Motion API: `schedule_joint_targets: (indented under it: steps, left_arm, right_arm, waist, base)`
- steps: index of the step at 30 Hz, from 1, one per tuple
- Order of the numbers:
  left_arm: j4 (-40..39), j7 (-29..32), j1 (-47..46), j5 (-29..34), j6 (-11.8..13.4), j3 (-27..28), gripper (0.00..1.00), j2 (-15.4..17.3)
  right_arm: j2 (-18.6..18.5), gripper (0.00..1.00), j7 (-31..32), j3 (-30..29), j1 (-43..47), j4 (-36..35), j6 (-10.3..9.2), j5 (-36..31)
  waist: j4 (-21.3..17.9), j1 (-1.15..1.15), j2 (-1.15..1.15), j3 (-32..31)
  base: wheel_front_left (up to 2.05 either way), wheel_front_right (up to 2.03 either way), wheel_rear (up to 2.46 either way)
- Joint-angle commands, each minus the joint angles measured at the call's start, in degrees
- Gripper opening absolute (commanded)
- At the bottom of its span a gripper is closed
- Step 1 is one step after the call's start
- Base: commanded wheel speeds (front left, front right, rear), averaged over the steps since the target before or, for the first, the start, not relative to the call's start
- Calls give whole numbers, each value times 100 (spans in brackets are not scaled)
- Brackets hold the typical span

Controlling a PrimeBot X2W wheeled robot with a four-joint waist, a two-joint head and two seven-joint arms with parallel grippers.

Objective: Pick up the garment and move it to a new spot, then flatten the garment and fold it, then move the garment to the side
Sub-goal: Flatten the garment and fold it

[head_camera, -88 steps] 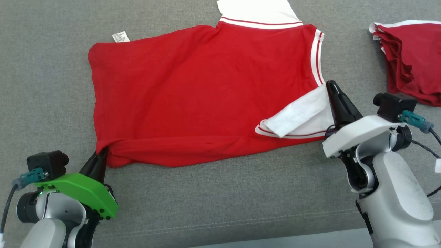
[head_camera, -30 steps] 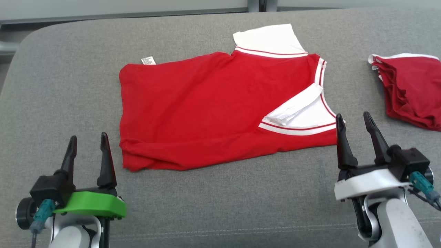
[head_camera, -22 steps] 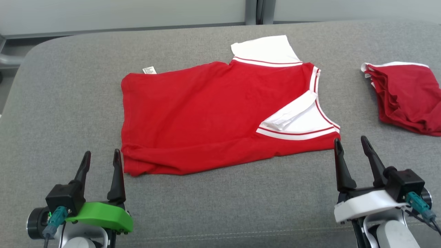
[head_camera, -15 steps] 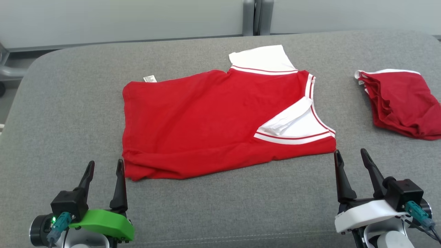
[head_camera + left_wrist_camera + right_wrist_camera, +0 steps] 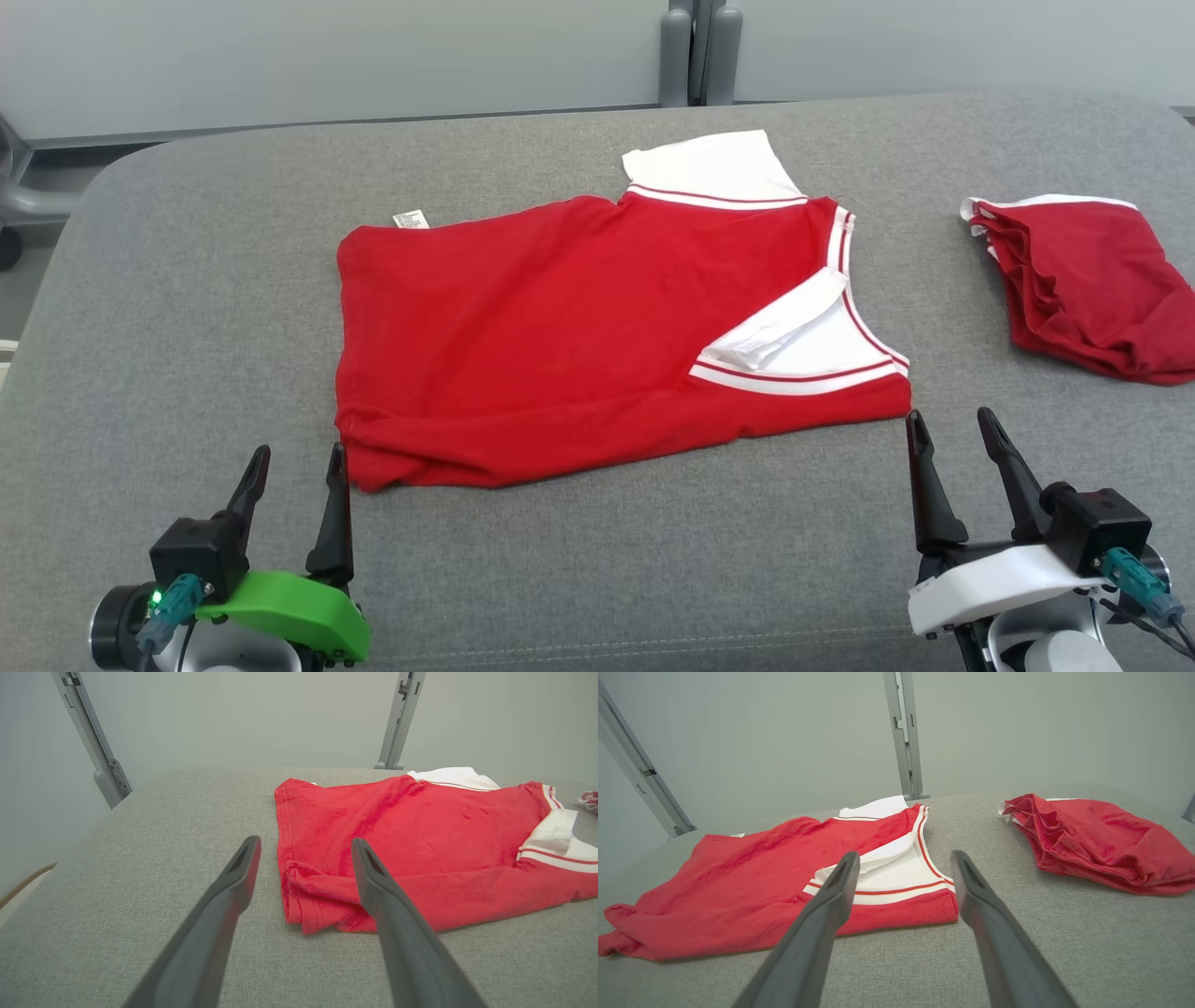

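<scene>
The garment (image 5: 560, 327) is a red shirt with white striped sleeves, lying folded lengthwise on the grey cushion; it also shows in the left wrist view (image 5: 420, 849) and the right wrist view (image 5: 784, 882). My left gripper (image 5: 297, 455) stands open just short of the garment's near left corner, nothing between its fingers (image 5: 303, 842). Open too, my right gripper (image 5: 948, 420) sits just off the near right corner by the white sleeve (image 5: 803, 345), its fingers (image 5: 903, 856) empty.
A second red garment (image 5: 1083, 280), bunched, lies at the far right of the cushion (image 5: 187, 308). Behind the cushion's back edge are a pale wall and a grey metal post (image 5: 695, 51).
Both grippers have let go of the garment's near corners and drawn back toward me, open. The head camera has tilted up, so the back edge and wall show now.
</scene>
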Motion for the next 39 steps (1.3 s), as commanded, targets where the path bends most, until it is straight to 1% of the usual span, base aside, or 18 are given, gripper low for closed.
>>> schedule_joint_targets:
  steps: [1,7,10,16,25,26,27,28,36,37,38,39]
  left_arm:
    - [23,19,-61,-38,-24,-14,100,24]
    - [91,174,-150,-99,-78,-89,100,17]
    - [209,329,-235,-193,-163,-137,100,-39]
    - [591,543,-515,-475,-416,-186,100,-154]
    - [1217,644,-1018,-797,-731,-124,100,-312]
    - [1217,644,-1018,-797,-731,-124,100,-312]
    - [1332,676,-1107,-857,-803,-129,100,-340]
    - [1332,676,-1107,-857,-803,-129,100,-340]
    - [1715,706,-1376,-978,-1036,-191,100,-428]
    - [1749,730,-1380,-1002,-1058,-203,97,-434]
    - [1763,729,-1381,-1031,-1072,-199,72,-445]
    - [1772,738,-1385,-1042,-1108,-213,42,-447]
  right_arm:
    - [-9,100,11,0,-31,-36,-1,49]
    - [-10,100,109,-77,-148,68,-1,111]
    - [-11,100,213,-164,-330,240,-1,56]
    - [-117,100,449,-313,-866,843,-1,15]
    - [-386,100,389,-310,-1691,1778,-2,67]
    - [-386,100,389,-310,-1691,1778,-2,67]
    - [-437,100,363,-304,-1848,1971,-2,70]
    - [-437,100,363,-304,-1848,1971,-2,70]
    - [-550,100,370,-133,-2333,2767,-2,207]
    - [-553,100,349,-104,-2368,2826,-2,229]
    - [-555,65,345,-67,-2402,2878,-2,257]
    - [-558,38,325,-33,-2432,2925,-2,279]
  waist:
    - [11,0,0,16]
    - [27,0,0,116]
    - [18,0,0,226]
    - [48,0,0,582]
    - [160,0,0,1156]
    - [160,0,0,1156]
    - [180,0,0,1246]
    - [180,0,0,1246]
    - [255,0,0,1470]
    - [254,0,0,1478]
    - [252,0,0,1485]
    - [252,0,0,1488]
  base:
    - [0,0,0]
    - [0,0,0]
    - [0,0,0]
    - [0,0,0]
    - [0,0,0]
    - [0,0,0]
    - [0,0,0]
    - [0,0,0]
    - [0,0,0]
    - [0,0,0]
    - [0,0,0]
    - [0,0,0]
